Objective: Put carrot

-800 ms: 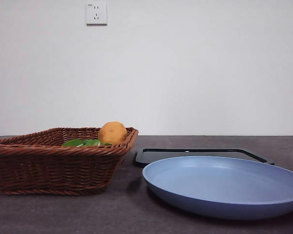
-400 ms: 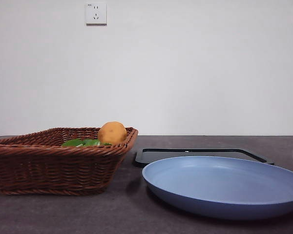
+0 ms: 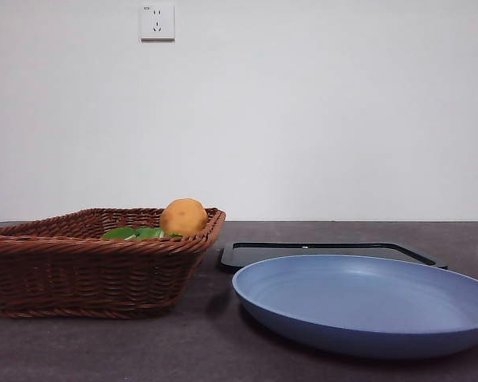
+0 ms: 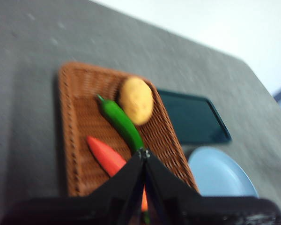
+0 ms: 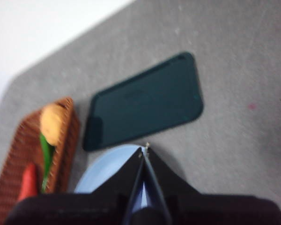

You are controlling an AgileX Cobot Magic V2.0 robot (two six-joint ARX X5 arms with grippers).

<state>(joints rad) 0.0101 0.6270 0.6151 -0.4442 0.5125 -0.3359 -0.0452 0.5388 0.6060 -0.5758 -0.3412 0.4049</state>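
The carrot (image 4: 107,155) lies in the wicker basket (image 4: 74,140) on the counter (image 3: 191,350), beside a green pepper (image 4: 122,123) and a round yellow fruit (image 4: 136,100). The left end effector (image 4: 144,153) hangs above the basket, jaws closed and empty; the right end effector (image 5: 143,151), also closed, hangs above the blue plate (image 3: 366,306), next to a dark tray (image 5: 145,101).

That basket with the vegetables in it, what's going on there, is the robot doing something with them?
Nothing is being handled yet. The carrot lies in the wicker basket beside a long green pepper and a round yellow-orange fruit. The left gripper hovers above the basket with its jaws shut and holds nothing. The right gripper, also shut and empty, hangs over the edge of the blue plate, near a dark tray. Both plate and tray are bare.
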